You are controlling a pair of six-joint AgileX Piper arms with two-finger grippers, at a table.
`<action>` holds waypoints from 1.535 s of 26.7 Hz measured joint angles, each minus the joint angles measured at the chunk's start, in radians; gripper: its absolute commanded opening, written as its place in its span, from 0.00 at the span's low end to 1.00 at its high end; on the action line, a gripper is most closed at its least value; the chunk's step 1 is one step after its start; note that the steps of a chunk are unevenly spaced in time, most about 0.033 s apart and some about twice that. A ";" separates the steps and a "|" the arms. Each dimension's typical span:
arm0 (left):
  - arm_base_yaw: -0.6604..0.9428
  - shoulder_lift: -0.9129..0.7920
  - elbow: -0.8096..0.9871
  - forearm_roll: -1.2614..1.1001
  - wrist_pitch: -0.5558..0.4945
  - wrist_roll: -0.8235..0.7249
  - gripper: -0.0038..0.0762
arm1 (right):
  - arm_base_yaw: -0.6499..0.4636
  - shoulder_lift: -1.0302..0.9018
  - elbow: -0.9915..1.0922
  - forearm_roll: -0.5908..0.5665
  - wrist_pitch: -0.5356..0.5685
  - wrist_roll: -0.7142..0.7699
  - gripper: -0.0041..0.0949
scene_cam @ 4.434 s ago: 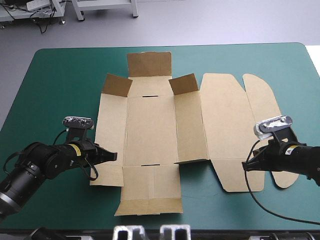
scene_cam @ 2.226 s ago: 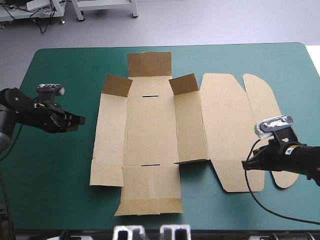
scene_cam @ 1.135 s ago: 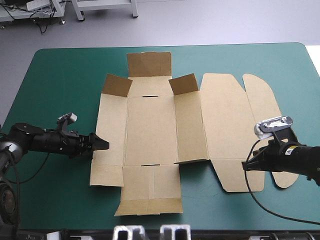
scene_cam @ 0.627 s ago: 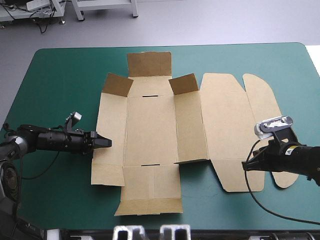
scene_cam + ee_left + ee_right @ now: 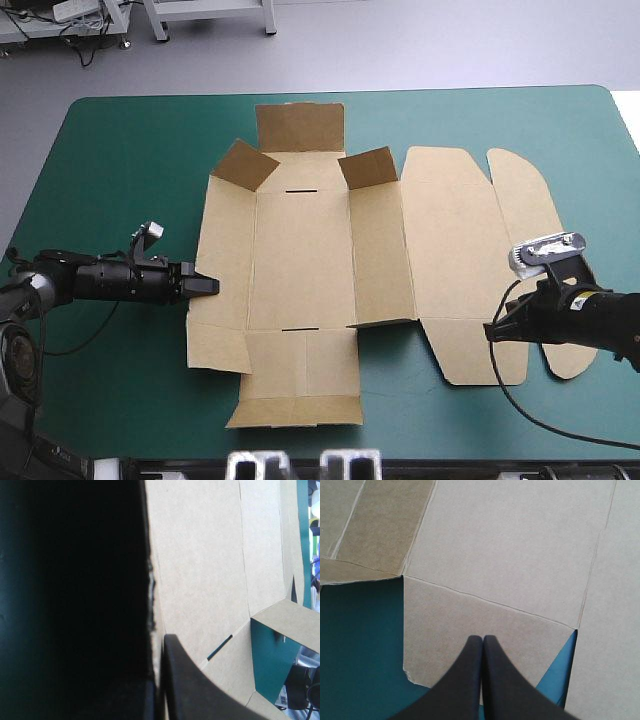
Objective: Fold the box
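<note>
Opened-out brown cut-board box point(image 5: 300, 250) lies spread mid teal-green worktop point(image 5: 120, 150); left black-fingered claw point(image 5: 208, 285) nipped onto its left-edge panel, right claw point(image 5: 490, 332) fully closed, empty, tips over near-right flap.

Much of the box point(image 5: 200, 555) outside left wrist view, part behind left gripper point(image 5: 158, 641).

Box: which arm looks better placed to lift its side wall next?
Probably the left. The left gripper is at the box left wall's edge, with the board pinched between its fingers. The right gripper rests shut over the lid's near flap, gripping nothing.
</note>
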 measured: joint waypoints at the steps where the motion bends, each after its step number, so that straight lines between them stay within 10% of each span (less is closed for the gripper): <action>1: 0.000 0.000 -0.003 -0.010 0.007 0.009 0.04 | 0.000 0.000 0.000 0.000 0.000 0.000 0.03; 20: -0.469 -0.017 -0.713 0.544 -0.093 -0.295 0.04 | 0.000 0.000 0.000 0.000 -0.104 0.016 0.03; 41: -0.784 -0.017 -0.896 0.925 -0.198 -0.004 0.04 | 0.000 0.118 -0.309 0.007 -0.163 0.031 0.02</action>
